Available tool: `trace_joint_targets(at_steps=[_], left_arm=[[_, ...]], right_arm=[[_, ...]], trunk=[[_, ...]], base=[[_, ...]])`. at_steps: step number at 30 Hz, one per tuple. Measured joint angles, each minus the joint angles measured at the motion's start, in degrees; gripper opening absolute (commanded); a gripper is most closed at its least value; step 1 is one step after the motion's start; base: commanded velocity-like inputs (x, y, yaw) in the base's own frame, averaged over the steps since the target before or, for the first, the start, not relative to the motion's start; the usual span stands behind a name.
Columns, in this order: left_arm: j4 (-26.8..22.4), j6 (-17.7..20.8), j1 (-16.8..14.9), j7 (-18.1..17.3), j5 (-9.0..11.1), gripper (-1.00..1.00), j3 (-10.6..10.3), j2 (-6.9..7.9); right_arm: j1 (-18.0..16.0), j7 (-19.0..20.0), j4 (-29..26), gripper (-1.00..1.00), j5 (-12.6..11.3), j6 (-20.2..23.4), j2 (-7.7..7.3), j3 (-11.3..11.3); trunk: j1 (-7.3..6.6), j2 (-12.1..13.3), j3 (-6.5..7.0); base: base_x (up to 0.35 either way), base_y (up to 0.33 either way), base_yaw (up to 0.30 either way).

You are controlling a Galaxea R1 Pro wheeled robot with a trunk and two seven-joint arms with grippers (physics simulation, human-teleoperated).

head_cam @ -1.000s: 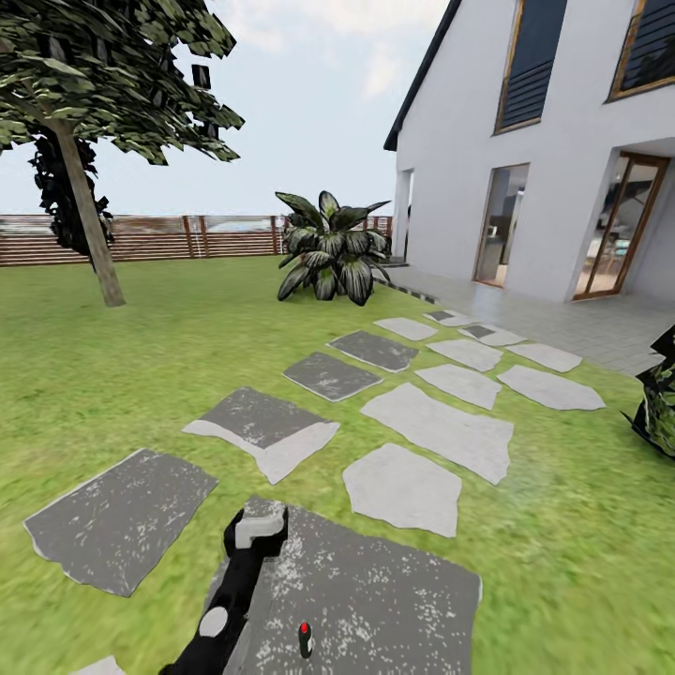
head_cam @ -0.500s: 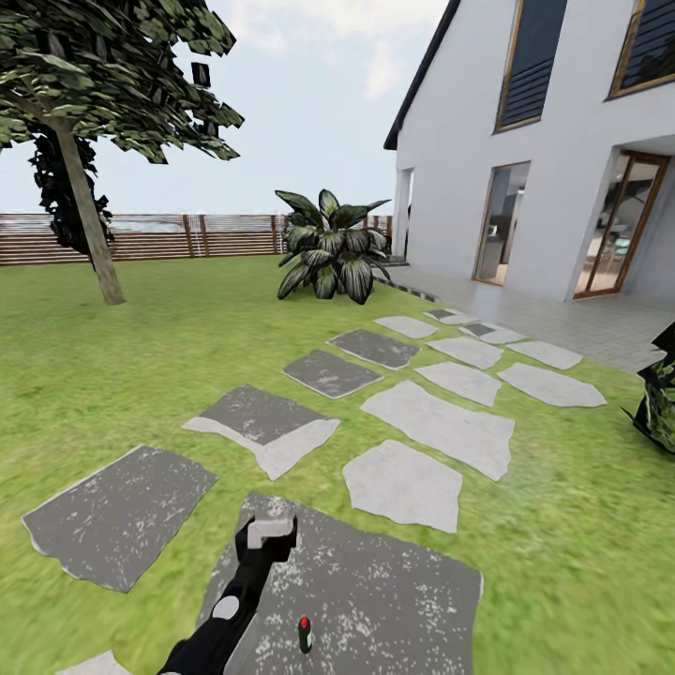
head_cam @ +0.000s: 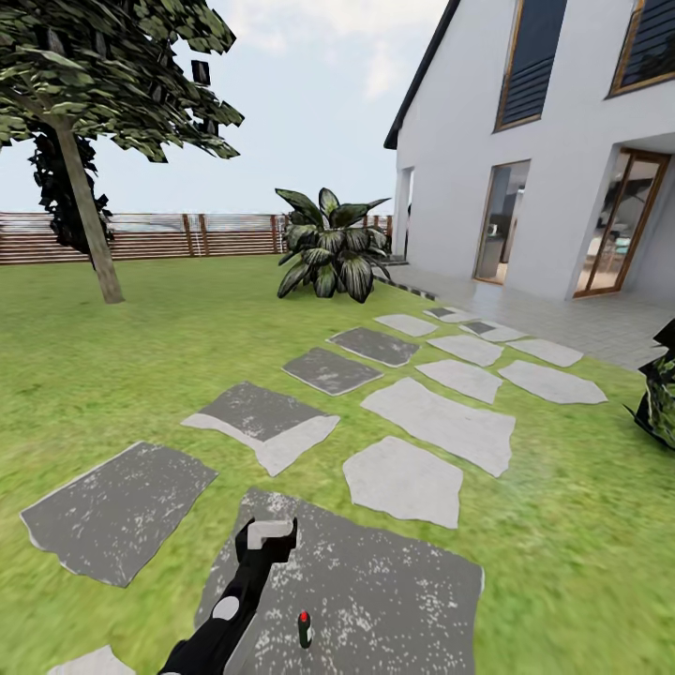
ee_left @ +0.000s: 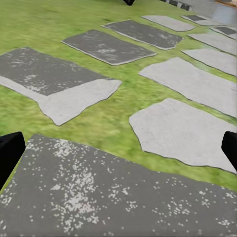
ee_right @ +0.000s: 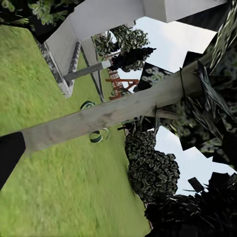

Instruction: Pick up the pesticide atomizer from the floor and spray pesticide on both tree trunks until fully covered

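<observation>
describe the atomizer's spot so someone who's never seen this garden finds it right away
From the white house, follow the grey stepping stones across the lawn to the largest, darkest slab, nearest the camera. The pesticide atomizer stands upright on it, just right of the left gripper. It is the slab's lone small dark bottle, with a red dot on top.
</observation>
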Motion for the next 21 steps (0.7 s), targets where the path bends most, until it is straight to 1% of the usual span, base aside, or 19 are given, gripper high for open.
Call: trace_joint_targets(at_steps=[4, 5, 11, 13, 14, 17, 21], left_arm=[[0.0, 0.0, 0.0, 0.0, 0.0, 1.00, 0.0, 0.00], [0.0, 0.0, 0.0, 0.0, 0.0, 1.00, 0.0, -0.02], [0.0, 0.0, 0.0, 0.0, 0.0, 1.00, 0.0, -0.06], [0.0, 0.0, 0.0, 0.0, 0.0, 1.00, 0.0, -0.08], [0.0, 0.0, 0.0, 0.0, 0.0, 1.00, 0.0, -0.08], [0.3, 0.0, 0.0, 0.0, 0.0, 1.00, 0.0, -0.09], [2.0, 0.0, 0.0, -0.1, 0.0, 1.00, -0.1, -0.32]], right_arm=[[0.0, -0.1, -3.5, 1.00, -0.1, 0.0, 0.06, 0.0], [0.0, -0.2, -5.6, 1.00, -0.1, 0.0, 0.06, 0.0], [0.0, -0.2, -7.4, 1.00, -0.4, -0.1, 0.16, -0.2], [0.0, -0.1, -7.7, 1.00, -0.5, -0.1, 0.71, -0.2], [0.0, -0.1, -7.8, 1.00, -0.5, -0.1, 1.54, -0.2], [0.0, 0.0, -7.9, 1.00, -0.5, -0.1, 2.20, -0.3], [0.0, 0.0, -7.9, 1.00, -0.5, -0.1, 3.04, -0.2]], trunk=[[0.88, -1.6, -0.72], [1.10, -2.0, -0.90], [2.42, -4.4, -1.98], [2.86, -5.2, -2.33], [3.08, -5.6, -2.51], [3.74, -6.8, -3.05], [4.61, -8.4, -3.77]], base=[[0.000, 0.000, 0.000], [0.000, 0.000, 0.000], [0.000, 0.000, 0.000], [0.000, 0.000, 0.000], [0.000, 0.000, 0.000], [0.000, 0.000, 0.000], [0.000, 0.000, 0.000]])
